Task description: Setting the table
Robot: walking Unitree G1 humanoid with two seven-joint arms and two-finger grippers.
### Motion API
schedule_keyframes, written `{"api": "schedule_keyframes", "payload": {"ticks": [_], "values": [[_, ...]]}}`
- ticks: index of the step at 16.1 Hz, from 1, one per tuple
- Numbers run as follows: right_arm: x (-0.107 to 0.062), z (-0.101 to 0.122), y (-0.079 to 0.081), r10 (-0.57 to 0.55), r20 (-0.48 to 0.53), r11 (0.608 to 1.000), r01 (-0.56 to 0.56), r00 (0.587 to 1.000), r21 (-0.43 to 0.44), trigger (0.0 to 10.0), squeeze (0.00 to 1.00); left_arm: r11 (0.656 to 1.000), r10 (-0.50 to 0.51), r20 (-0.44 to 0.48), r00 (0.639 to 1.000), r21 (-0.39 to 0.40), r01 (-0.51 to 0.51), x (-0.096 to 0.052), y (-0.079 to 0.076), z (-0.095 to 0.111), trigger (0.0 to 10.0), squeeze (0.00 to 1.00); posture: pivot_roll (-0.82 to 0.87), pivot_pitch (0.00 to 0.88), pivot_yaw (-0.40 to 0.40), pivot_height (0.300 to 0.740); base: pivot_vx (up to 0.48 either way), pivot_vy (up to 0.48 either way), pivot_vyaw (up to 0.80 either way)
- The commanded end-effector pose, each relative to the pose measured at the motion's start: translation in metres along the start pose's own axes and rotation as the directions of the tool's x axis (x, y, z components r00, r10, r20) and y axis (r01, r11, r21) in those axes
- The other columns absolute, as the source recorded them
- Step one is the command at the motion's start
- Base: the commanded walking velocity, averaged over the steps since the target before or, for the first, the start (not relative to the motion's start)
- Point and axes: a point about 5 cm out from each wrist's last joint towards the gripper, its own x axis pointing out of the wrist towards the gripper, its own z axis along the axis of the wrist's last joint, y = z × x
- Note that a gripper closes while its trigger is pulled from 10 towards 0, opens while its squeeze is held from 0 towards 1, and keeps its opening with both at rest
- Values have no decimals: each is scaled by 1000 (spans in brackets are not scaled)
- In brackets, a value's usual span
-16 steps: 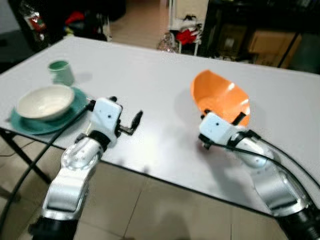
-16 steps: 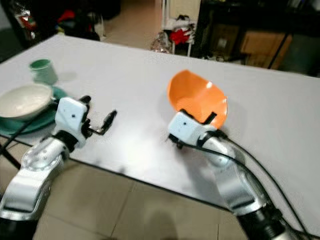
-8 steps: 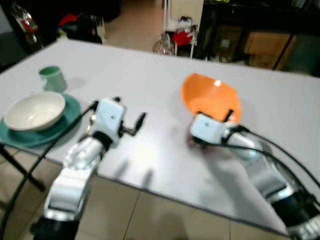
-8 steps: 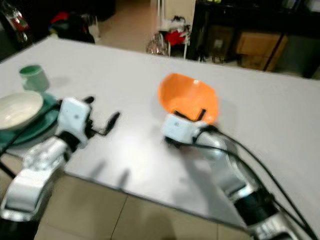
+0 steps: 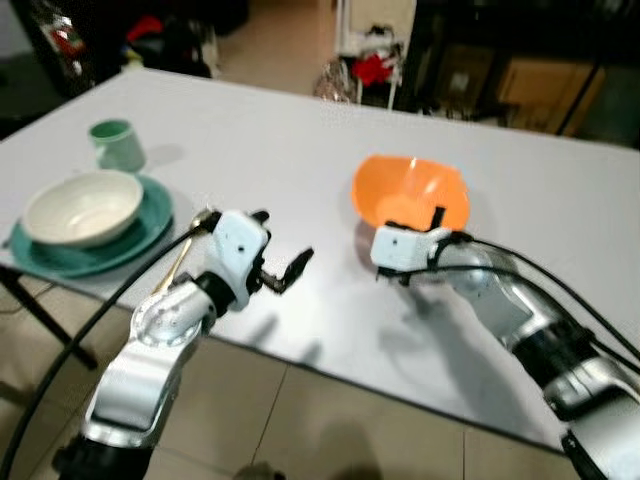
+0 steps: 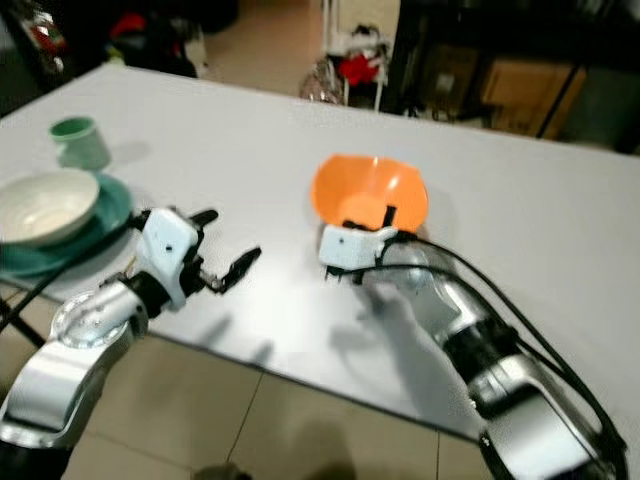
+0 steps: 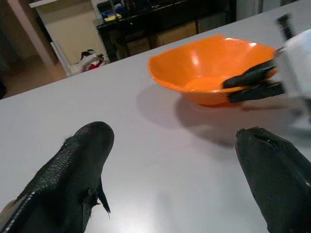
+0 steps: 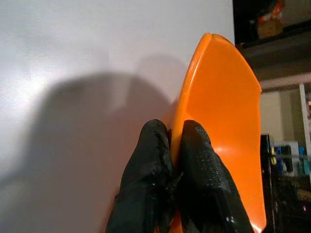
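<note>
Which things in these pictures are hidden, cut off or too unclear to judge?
- Orange bowl: in the left eye view, the right gripper hides part of its near rim.
- Thin object beside the teal plate: the left arm partly covers it; too blurred to name.
- Left gripper: its fingers are cut off by the left wrist view's lower edge.
- Room behind the table: dark and blurred.

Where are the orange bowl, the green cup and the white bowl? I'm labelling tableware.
orange bowl (image 5: 410, 190), left eye view, inner wall.
green cup (image 5: 116, 146), left eye view, side wall.
white bowl (image 5: 82, 205), left eye view, inside.
</note>
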Motion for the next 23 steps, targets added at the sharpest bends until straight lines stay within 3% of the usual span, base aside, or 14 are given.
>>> {"api": "schedule_keyframes", "payload": {"ticks": [1,5,14,15,16,19,23], "values": [[2,8,-11,-21,36,999,22,999,-45,10000,0,1000,-23,1,1000,1,23,-1,-2,2,10000,0,74,0,21,740,0,0,0],[17,17,-3,37,76,993,-28,996,-114,10000,0,998,-59,-20,998,0,59,-4,-5,-1,10000,0,76,0,20,740,0,0,0],[33,18,5,-11,46,995,16,999,-103,10000,0,993,-114,-38,993,-4,114,-7,-9,0,10000,0,88,0,28,740,0,0,0],[33,18,5,-14,46,996,19,999,-91,10000,235,993,-115,-39,993,-3,115,-7,-8,0,10000,0,88,0,29,740,0,0,0],[33,18,5,-11,58,999,14,998,-50,10000,1000,993,-116,-37,993,-2,116,-7,-8,1,10000,0,87,0,32,740,0,0,0],[29,21,-6,-16,111,998,22,994,-53,10000,1000,993,-119,-33,992,0,119,-6,-8,3,10000,0,87,0,33,740,0,0,0],[17,23,-16,77,172,991,-56,982,-122,10000,1000,993,-117,-25,993,6,117,-4,-4,5,10000,0,77,0,41,740,0,0,0]]}}
